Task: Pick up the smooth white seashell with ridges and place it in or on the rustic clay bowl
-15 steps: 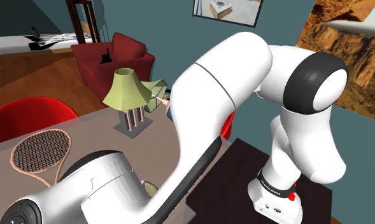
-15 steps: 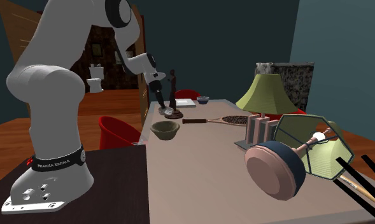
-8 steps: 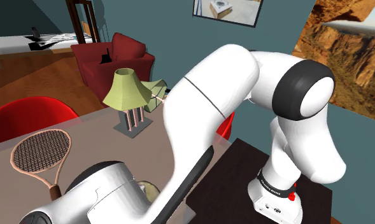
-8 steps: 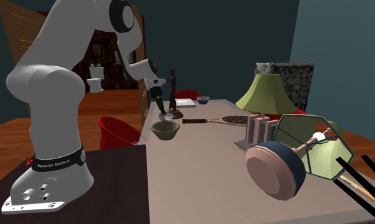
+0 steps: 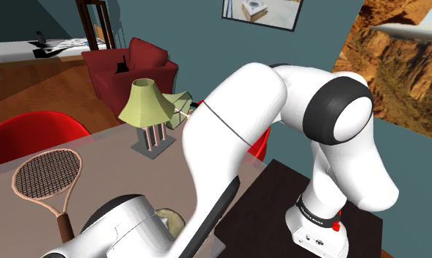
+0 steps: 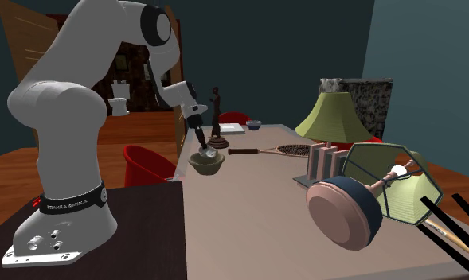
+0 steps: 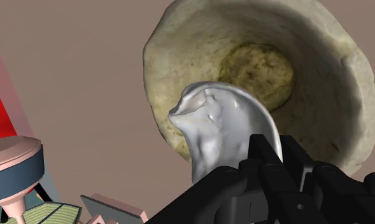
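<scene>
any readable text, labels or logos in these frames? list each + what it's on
"FRANKA EMIKA": white letters on the black band low on the arm, second exterior view.
Same band in the shoulder view: lettering too small to read.
Seashell and bowl: no text.

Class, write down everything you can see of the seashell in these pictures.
The seashell is pale grey-white, smooth and glossy. It is fan-shaped, with soft ridges and a folded, pinched end, and it looks whole. The black end effector clasps its broad edge, so the pinched end points away from the hand. It hangs over the hollow of the rough, olive-tan bowl, which stands on the table. As far as the views show, nothing else touches it.
</scene>
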You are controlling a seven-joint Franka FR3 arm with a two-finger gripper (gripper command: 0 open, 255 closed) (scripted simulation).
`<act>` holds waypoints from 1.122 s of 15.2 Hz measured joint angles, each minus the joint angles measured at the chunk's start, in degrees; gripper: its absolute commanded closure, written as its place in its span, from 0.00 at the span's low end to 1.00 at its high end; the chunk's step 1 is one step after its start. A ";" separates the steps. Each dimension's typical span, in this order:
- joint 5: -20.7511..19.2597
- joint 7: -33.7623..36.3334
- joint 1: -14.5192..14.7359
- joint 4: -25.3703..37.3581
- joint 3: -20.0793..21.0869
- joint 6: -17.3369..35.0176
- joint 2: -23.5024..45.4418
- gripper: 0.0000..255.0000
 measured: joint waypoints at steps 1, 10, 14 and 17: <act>-0.01 0.00 0.00 0.03 -0.01 0.01 0.03 1.00; -0.02 0.01 0.01 0.05 -0.01 0.01 0.05 0.00; 1.69 -1.05 0.98 2.23 1.10 -4.06 -1.91 0.00; 2.10 -1.29 1.49 3.75 1.35 -5.47 -1.69 0.00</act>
